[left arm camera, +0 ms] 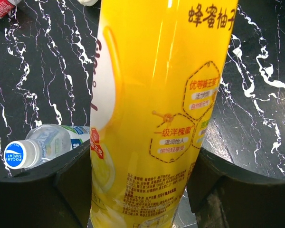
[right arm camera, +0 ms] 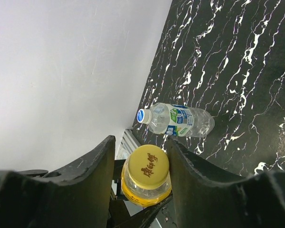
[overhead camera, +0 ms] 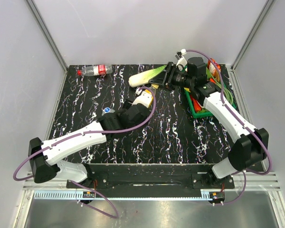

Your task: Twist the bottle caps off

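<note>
The left gripper (left arm camera: 142,159) is closed on the tall yellow plastic juice bottle (left arm camera: 156,104), whose body is pressed between the two black fingers (left arm camera: 76,185). The bottle's top and base are cut off in the left wrist view, so only its printed label is shown there. The right gripper (right arm camera: 141,148) is set narrowly about the round yellow plastic screw cap (right arm camera: 145,172) of that bottle. One finger (right arm camera: 190,180) is met by the cap's edge, but a dark sliver is left on the other side, so it cannot be told whether the cap is truly clamped. In the top view the juice bottle (overhead camera: 147,76) is held slantwise between the two grippers, over the far middle of the black white-veined table (overhead camera: 180,137). The clear plastic bottle with the blue-and-white label (right arm camera: 180,122) is laid on its side on the table, its white cap with a blue print (right arm camera: 142,115) still screwed on. From above it is almost wholly hidden under the left arm (overhead camera: 85,135), only the cap (overhead camera: 107,110) being shown. The clear plastic bottle with the red label (overhead camera: 96,70) is laid on its side near the far left corner, and its cap is too small to be made out clearly. A green plastic basket (overhead camera: 198,113) at the right is largely covered by the right arm (overhead camera: 228,116), and its contents cannot be identified.
</note>
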{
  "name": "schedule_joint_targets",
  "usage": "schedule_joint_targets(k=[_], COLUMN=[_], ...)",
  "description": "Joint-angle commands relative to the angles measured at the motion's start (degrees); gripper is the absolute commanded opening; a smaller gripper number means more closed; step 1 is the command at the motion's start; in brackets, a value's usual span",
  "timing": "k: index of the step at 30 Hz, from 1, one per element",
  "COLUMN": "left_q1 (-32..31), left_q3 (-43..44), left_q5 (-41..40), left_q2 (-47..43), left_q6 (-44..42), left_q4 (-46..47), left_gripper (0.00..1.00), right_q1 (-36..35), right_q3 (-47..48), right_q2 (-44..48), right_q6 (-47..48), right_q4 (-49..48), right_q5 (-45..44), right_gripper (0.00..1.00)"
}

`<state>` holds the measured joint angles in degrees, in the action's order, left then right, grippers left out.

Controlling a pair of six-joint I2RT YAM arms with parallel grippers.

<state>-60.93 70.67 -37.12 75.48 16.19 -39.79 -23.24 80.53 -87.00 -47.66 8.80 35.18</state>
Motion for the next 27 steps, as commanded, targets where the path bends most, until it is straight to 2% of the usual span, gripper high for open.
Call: schedule_joint_targets(k=[1,2,5,7,11,12,23,27], left_q1=[-0.3,-0.4,-0.4,-0.5,-0.6,-0.5,0.1,2.6], left_q3=[2.9,2.9,2.9,2.9,2.7,2.7,2.7,1.8], left_q5=[-2.3,-2.3,-2.3,-2.3,-2.3,-2.3,0.5,6.2], left_q2=[0.3,0.3,0.5,0.5,0.6,0.6,2.1,0.8], left_q6=[0.9,0.9,1.0,1.0,1.1,1.2,1.8,1.5], left_q4=[0.2,0.2,0.1,0.1,0.1,0.1,1.7,5.0], left_gripper=[0.16,0.16,0.17,0.16,0.16,0.16,0.14,0.12], right_q1=[0.1,0.2,0.2,0.2,0.2,0.2,0.2,0.2], right_q3=[0.4,0.2,0.2,0.1,-0.5,-0.6,-6.0,-6.2], right_q2=[1.7,1.8,2.0,1.9,1.8,1.9,6.9,7.3], right_q6=[-0.4,-0.4,-0.4,-0.3,-0.2,0.2,7.0,8.0], right_q4=[-2.1,-2.1,-2.1,-1.7,-1.4,-1.5,-3.4,-3.2], right_q5=[0.9,0.8,0.4,-0.2,-0.6,-0.6,-2.7,-1.8], right_gripper=[0.52,0.5,0.35,0.3,0.09,0.01,0.0,0.0])
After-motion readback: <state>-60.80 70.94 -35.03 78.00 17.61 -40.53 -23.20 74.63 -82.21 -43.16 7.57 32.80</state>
